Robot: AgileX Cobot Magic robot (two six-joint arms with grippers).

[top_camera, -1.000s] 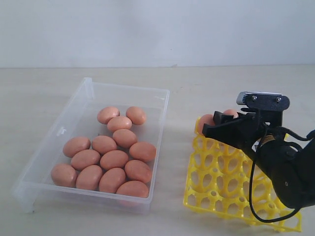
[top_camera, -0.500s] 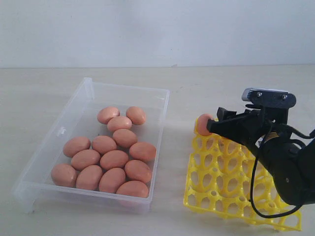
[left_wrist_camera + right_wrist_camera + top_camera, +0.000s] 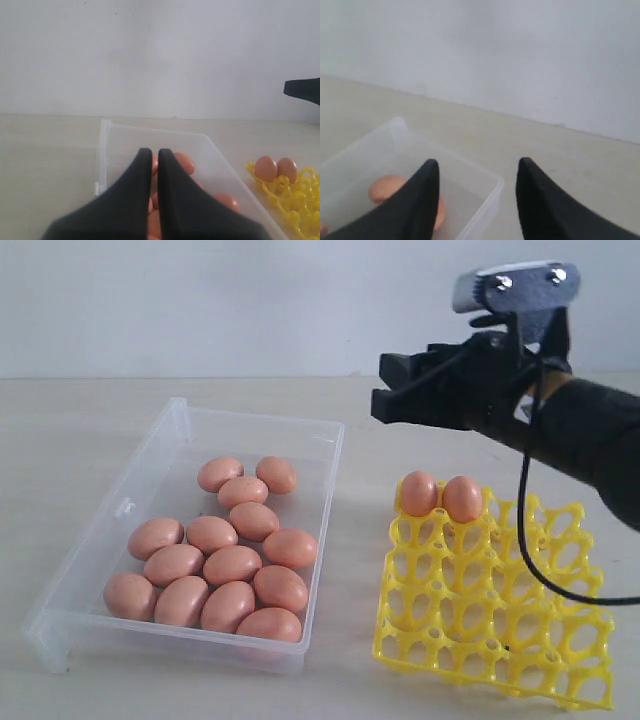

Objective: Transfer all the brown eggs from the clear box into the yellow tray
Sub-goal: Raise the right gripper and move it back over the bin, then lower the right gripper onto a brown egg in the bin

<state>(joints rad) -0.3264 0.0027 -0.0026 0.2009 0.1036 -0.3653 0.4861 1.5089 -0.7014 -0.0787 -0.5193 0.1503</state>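
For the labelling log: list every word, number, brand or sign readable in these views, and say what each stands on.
No text can be read in any view.
The clear box has a small raised mark on one long wall: too faint to read.
The brown eggs and the yellow tray show no print.

The right tool (image 3: 385,390) hangs raised, jaws spread and empty; the left tool (image 3: 151,151) is closed.
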